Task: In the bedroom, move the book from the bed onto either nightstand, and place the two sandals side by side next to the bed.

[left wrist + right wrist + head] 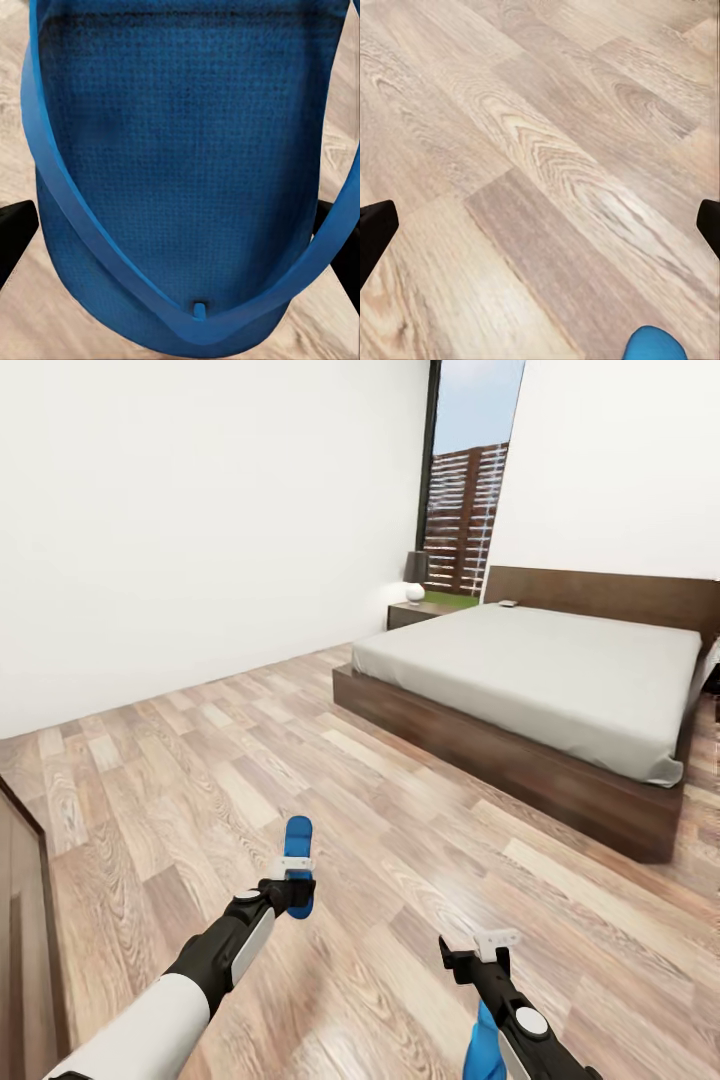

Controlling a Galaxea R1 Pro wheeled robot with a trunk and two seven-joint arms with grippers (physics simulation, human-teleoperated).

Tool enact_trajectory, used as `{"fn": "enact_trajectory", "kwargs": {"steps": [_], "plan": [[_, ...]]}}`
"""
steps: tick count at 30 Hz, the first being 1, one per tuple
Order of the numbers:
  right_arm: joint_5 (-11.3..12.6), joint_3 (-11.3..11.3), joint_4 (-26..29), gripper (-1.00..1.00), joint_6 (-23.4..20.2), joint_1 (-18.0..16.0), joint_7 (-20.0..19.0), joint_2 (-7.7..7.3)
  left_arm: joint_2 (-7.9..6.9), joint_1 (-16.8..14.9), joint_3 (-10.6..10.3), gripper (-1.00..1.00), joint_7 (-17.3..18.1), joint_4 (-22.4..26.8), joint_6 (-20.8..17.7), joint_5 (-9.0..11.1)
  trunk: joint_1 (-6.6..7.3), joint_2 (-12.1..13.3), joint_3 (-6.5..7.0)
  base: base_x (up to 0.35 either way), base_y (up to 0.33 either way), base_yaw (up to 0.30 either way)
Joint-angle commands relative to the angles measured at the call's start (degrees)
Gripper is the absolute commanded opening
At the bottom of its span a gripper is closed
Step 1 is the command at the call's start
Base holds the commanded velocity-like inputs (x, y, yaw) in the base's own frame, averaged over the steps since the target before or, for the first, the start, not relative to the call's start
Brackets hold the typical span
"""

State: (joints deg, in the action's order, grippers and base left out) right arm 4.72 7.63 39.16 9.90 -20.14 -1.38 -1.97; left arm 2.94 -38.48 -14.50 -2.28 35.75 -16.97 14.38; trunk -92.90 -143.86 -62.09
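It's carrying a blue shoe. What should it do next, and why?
Probably roll forward toward the bed. The left gripper holds one sandal over bare floor, with open planks between it and the bed, too far away to set the sandal down beside it.

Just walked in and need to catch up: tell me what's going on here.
The robot stands on the wood floor of a bedroom, some way from the bed. Its left end effector holds a blue sandal, seen close up in the left wrist view. A second blue sandal shows below the right arm, whose end effector appears open over bare planks. A nightstand sits at the bed's far corner. Neither sandal is beside the bed yet.
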Motion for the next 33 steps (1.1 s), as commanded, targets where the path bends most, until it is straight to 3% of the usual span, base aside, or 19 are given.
{"fn": "enact_trajectory", "kwargs": {"steps": [1,7,16,33], "plan": [[0.51,0.2,-0.05,1.0,0.21,-0.04,-0.12,-0.05,-0.04,0.0,-0.18,-1.0,-0.27,0.11,-0.26,0.48,-0.01,-0.02,-0.05,0.254,0.198,-0.272],[0.5,0.2,-0.05,1.0,0.21,-0.01,-0.12,-0.05,-0.04,0.01,-0.18,-1.0,-0.27,0.11,-0.2,0.48,-0.01,-0.02,-0.05,0.253,0.101,-0.272],[0.48,0.2,-0.05,1.0,0.21,-0.04,0.02,-0.05,-0.04,0.02,-0.18,-1.0,-0.27,0.11,-0.26,0.48,-0.01,-0.02,-0.05,0.014,0.0,-0.261],[0.47,0.2,0.04,1.0,0.28,-0.04,0.38,-0.05,-0.04,0.0,-0.19,-1.0,-0.27,0.11,-0.26,0.32,-0.01,-0.02,-0.05,0.054,0.054,-0.02]]}}
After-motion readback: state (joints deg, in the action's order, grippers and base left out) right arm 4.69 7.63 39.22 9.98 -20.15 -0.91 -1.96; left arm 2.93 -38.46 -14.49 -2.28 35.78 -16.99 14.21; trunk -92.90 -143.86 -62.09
